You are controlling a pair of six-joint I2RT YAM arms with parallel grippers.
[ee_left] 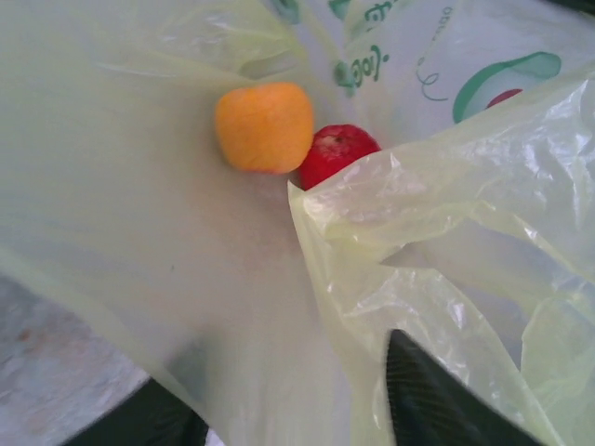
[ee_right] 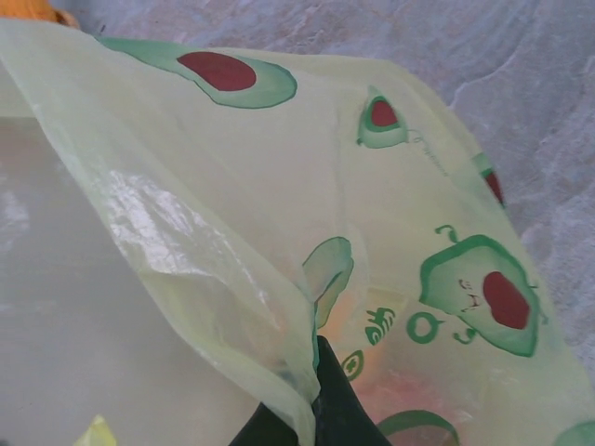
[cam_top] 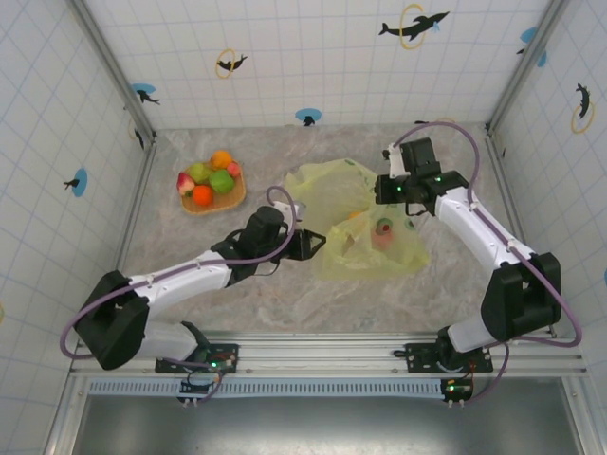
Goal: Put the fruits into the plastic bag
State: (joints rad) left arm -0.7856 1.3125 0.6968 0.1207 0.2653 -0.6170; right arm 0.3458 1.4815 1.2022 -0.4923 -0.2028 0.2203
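Note:
The plastic bag (cam_top: 365, 227) lies crumpled in the middle of the table, yellow-green with avocado prints. My left gripper (cam_top: 302, 243) is at its left mouth and stands open, nothing between its fingers (ee_left: 437, 400). Ahead of it inside the bag (ee_left: 139, 186) lie an orange fruit (ee_left: 265, 126) and a red fruit (ee_left: 337, 151), touching each other. My right gripper (cam_top: 387, 192) is shut on the bag's upper edge (ee_right: 232, 269) and holds it up. More fruits, orange (cam_top: 221, 159), green (cam_top: 221, 181) and pinkish (cam_top: 186, 183), sit on the woven tray (cam_top: 213, 204) at the back left.
Tiled walls close in the table on three sides. Bare marbled table surface (cam_top: 285, 294) lies in front of the bag and between the arms' bases.

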